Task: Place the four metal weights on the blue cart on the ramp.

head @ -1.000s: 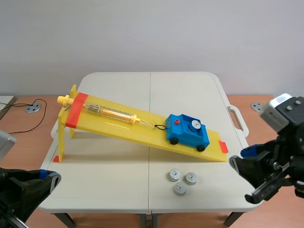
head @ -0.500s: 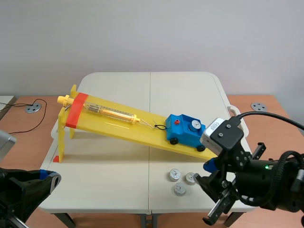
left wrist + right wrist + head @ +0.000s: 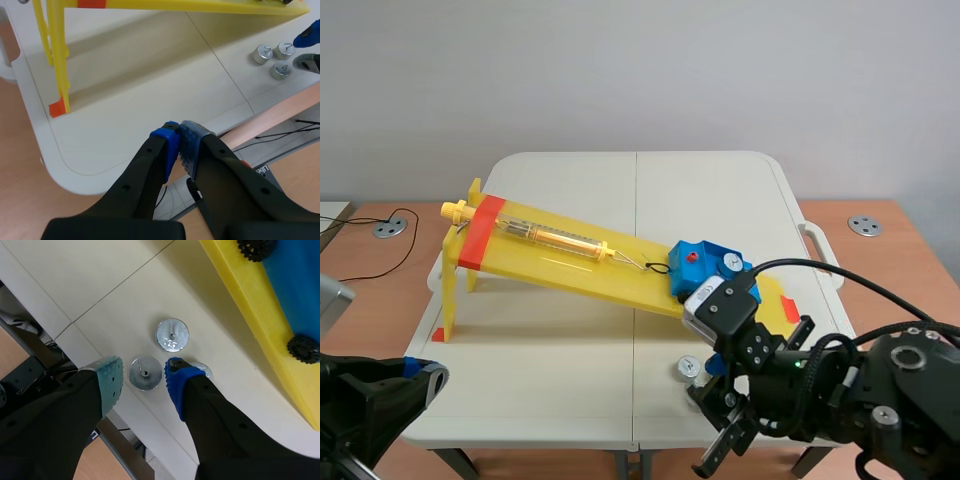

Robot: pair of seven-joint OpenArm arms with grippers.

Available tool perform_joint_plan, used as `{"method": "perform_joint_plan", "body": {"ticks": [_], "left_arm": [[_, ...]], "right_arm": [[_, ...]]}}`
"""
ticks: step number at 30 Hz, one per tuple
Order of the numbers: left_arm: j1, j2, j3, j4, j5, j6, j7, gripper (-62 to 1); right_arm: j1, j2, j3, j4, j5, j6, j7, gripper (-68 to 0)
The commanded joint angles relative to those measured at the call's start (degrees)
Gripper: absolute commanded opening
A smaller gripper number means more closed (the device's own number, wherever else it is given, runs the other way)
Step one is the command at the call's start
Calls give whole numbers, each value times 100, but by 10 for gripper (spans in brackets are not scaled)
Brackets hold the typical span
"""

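My right arm [image 3: 840, 395] comes in from the right and hangs over the near part of the surface [image 3: 570, 340], its jaws open above the loose weights and holding nothing. In my right wrist view the middle weight [image 3: 145, 373] lies on the surface between my fingers. The teal pad [image 3: 111, 382] stands a little off it on one side. The blue pad [image 3: 177, 382] is just beside it on the other, and I cannot tell whether that pad touches it. A second weight [image 3: 172, 334] lies just ahead of the jaws, toward the ramp. A third weight [image 3: 202, 369] is mostly hidden behind my blue-padded finger. In the scene view only one loose weight [image 3: 688, 368] shows whole, since my arm covers most of the others.

The fourth weight [image 3: 731, 262] sits on the blue cart [image 3: 710, 262], beside its red knob [image 3: 693, 257]. The cart stands on its black wheels [image 3: 302, 347] at the low right end of the yellow ramp [image 3: 560, 262]. A thin cord joins its front to the spring scale [image 3: 555, 236], which lies along the ramp toward the high far-left end.

My left arm [image 3: 370, 400] is low at the near left corner. Its jaws are closed on nothing, blue and grey pads [image 3: 170, 145] pressed together over the near left edge of the surface.
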Motion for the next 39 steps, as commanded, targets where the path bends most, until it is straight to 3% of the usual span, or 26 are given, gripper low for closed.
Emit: {"method": "perform_joint_plan", "body": {"ticks": [1,13,19,30,36,39], "left_arm": [[-33,26,-94,297,-424,-125,-590,-580],[-33,26,-94,297,-424,-127,-590,-580],[-33,26,-94,297,-424,-127,-592,-580],[-33,26,-94,297,-424,-127,-592,-580],[-33,26,-94,297,-424,-127,-592,-580],[-33,26,-94,297,-424,-127,-592,-580]], "right_arm": [[420,0,79,245,177,-254,774,-457],[686,-240,-232,-369,-22,-511,907,-463],[699,-247,-299,-564,-109,-514,916,-518],[697,-216,-297,-568,-149,-807,636,-669],[693,-212,-282,-505,-116,-807,636,-667],[608,-136,-201,-214,195,-802,627,-667]]}}
